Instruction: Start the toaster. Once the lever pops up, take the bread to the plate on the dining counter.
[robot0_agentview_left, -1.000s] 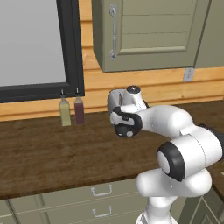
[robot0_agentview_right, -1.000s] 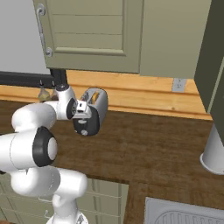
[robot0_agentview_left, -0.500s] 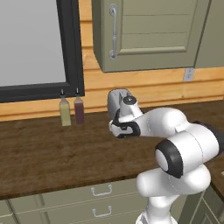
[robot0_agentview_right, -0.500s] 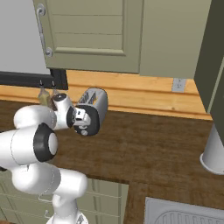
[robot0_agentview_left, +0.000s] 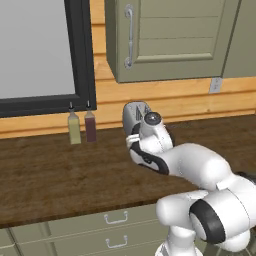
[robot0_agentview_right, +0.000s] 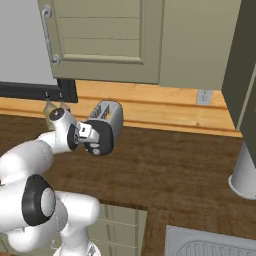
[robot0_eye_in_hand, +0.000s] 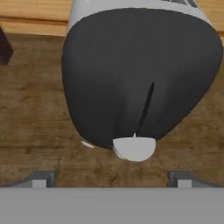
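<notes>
The silver toaster (robot0_agentview_left: 134, 112) stands on the dark worktop by the back wall, its glossy black end panel (robot0_agentview_right: 102, 138) facing me. My gripper (robot0_agentview_right: 91, 135) hovers right in front of that panel, open, with nothing between its fingers. In the hand view the panel (robot0_eye_in_hand: 140, 70) looms close, with a thin dark lever slot (robot0_eye_in_hand: 147, 103) and the pale half-round lever tab at the bottom of it, pushed down. My gripper (robot0_eye_in_hand: 113, 178) shows its fingertips (robot0_eye_in_hand: 42, 178) wide apart. The bread is hidden in the slots. The plate and dining counter are out of view.
Two small bottles (robot0_agentview_left: 74, 128) (robot0_agentview_left: 90, 125) stand left of the toaster under the black window frame (robot0_agentview_left: 80, 55). A wall cabinet (robot0_agentview_left: 170, 40) hangs above. A white cylinder (robot0_agentview_right: 245, 172) and a sink drainer (robot0_agentview_right: 210, 245) lie to the right.
My hand has lowered a little and backed away from the toaster's black end panel, and the arm's elbow has dropped. The toaster has not moved.
</notes>
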